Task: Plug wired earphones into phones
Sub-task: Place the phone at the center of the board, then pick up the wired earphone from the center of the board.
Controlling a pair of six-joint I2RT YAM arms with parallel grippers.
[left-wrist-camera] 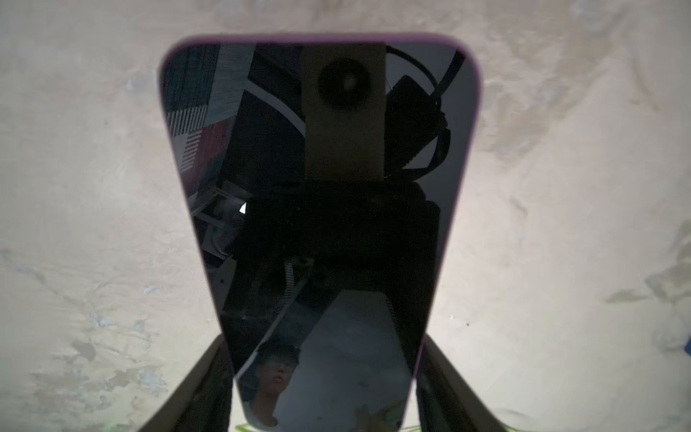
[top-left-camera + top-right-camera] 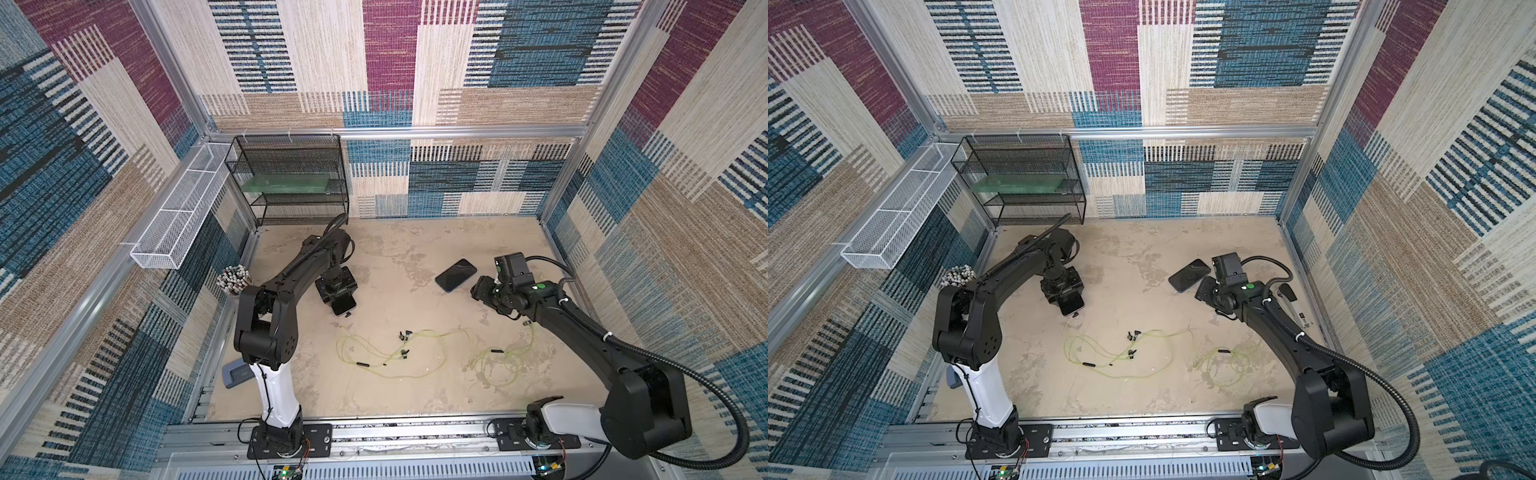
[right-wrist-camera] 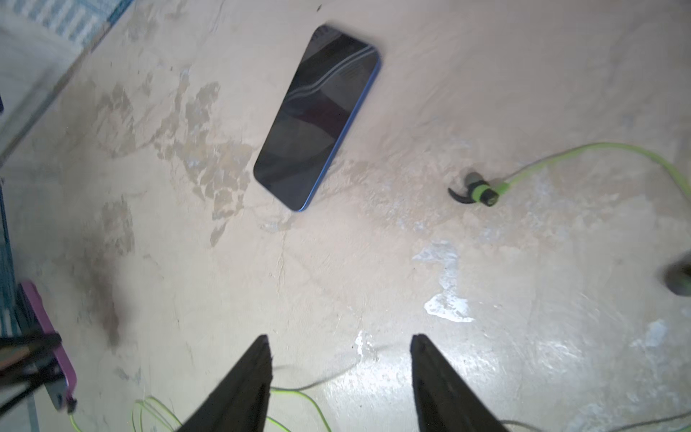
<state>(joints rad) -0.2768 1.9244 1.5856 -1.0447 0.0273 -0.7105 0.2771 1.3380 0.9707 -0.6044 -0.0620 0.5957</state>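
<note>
My left gripper (image 2: 337,296) (image 1: 323,336) is shut on a purple-edged phone (image 2: 345,305) (image 1: 321,187), its fingers (image 1: 209,392) pressing the phone's two long sides well above the table. A small black plug (image 2: 348,314) lies at that phone's near end; I cannot tell whether it is seated. A blue-edged phone (image 2: 456,275) (image 2: 1189,275) (image 3: 318,116) lies flat, right of centre. My right gripper (image 2: 482,289) (image 3: 340,336) hovers open and empty beside it. Two sets of yellow-green wired earphones (image 2: 390,351) (image 2: 503,359) lie in loose loops nearer the front. One earbud (image 3: 476,190) lies near the blue-edged phone.
A black mesh shelf (image 2: 291,183) stands at the back left, with a white mesh basket (image 2: 178,212) on the left wall. A cup of pens (image 2: 232,279) and a grey-blue hole punch (image 2: 237,374) sit along the left edge.
</note>
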